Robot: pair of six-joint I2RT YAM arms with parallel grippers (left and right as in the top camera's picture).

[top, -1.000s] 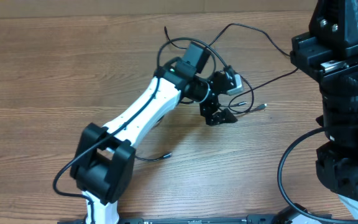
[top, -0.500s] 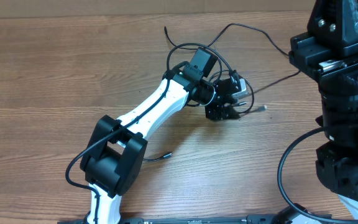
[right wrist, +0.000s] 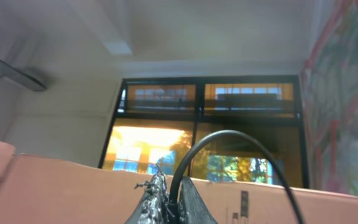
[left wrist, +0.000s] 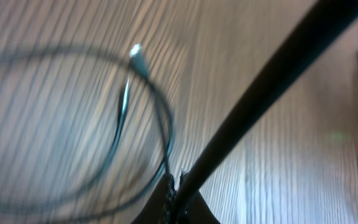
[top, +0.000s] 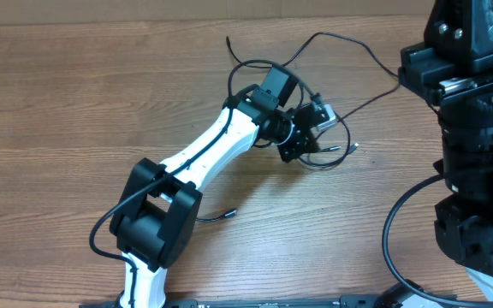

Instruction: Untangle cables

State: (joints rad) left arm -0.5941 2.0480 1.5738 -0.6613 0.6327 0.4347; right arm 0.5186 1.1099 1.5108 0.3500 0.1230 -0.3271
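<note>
The left gripper (left wrist: 173, 202) is pinching the thin black bendy cables (left wrist: 166, 134) tight, and the shut right gripper (right wrist: 166, 196), holding a thin black cable, is pointing up.

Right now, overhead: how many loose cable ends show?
4. Top end, far side; two ends, right of left gripper; lower end, beside left arm. Others may be hidden.

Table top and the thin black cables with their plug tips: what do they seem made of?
The brown table top: wood or wood-look laminate, matte, with long grain lines. The thin black cables: flexible, likely rubber or plastic jacketed, curling in loose loops. The silvery plug tip: probably metal, from its bright glint, though blurred.
</note>
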